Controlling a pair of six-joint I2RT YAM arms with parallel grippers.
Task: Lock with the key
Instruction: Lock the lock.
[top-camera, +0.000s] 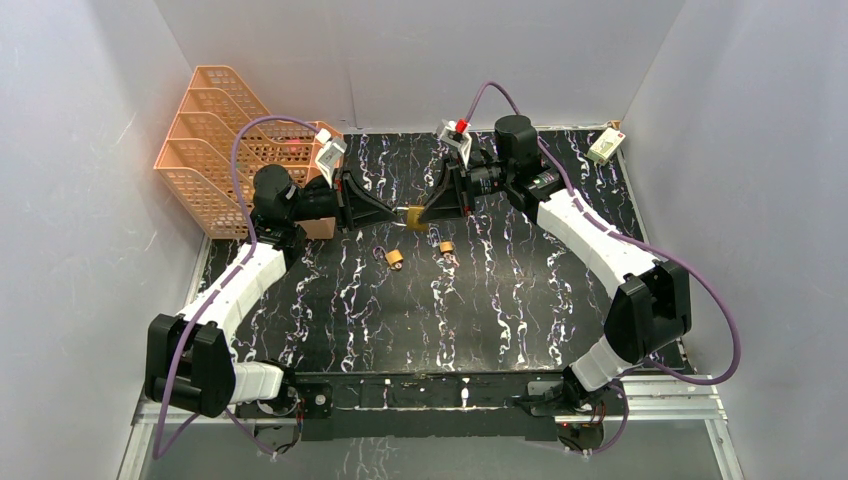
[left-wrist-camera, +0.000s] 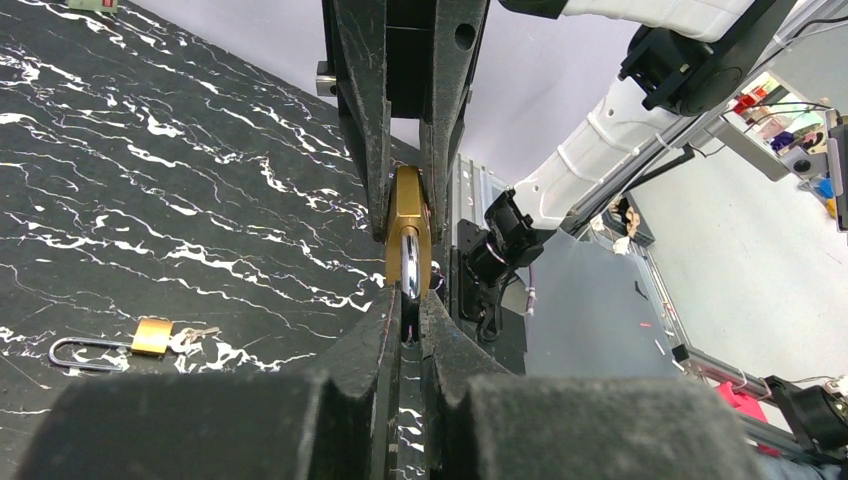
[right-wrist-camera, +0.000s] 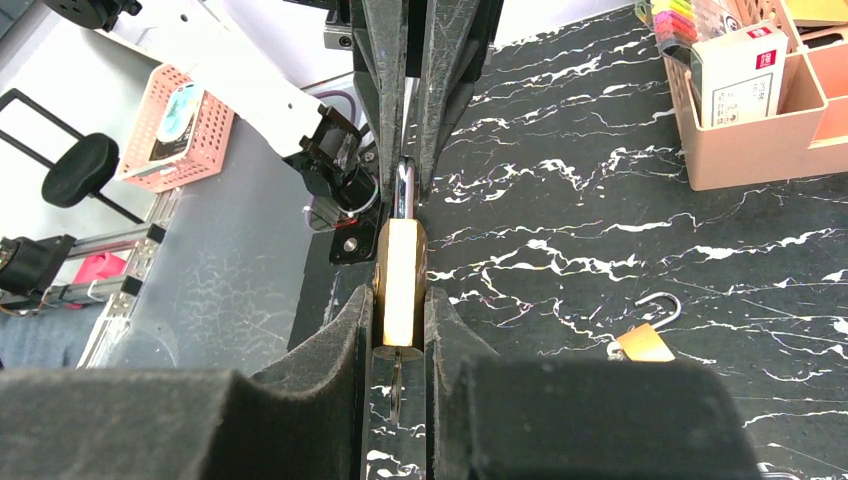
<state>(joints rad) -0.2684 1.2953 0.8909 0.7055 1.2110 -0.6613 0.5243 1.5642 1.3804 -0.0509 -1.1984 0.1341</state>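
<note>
The right jaws are clenching the narrow brass body of the padlock (right-wrist-camera: 400, 285), and the left jaws are pinching tight on its chrome shackle (left-wrist-camera: 410, 262). The lock is hanging between the two, lifted off the counter (top-camera: 500, 310) towards the back middle.

The step in hand is looking like the closing itself: one arm is steadying the body while the other is bearing on the shackle. Whether the shackle is already sitting home in the body, I cannot tell. The next move is probably calling for a straight push along the shackle's line, or a turn of the key, without the body slipping in the right jaws.

The right wrist view is showing a thin dark sliver (right-wrist-camera: 397, 385) poking out under the body, down between the right jaws. It may be the key, but it is too small to be sure, and neither other view is giving it at all. The left wrist view is showing the shackle edge-on, running from the body into the left jaws. All three views are showing how both arms are meeting nose to nose. Two spare padlocks (top-camera: 395, 258) are lying just in front of them and an orange rack (top-camera: 220, 140) is standing at the back left.
</note>
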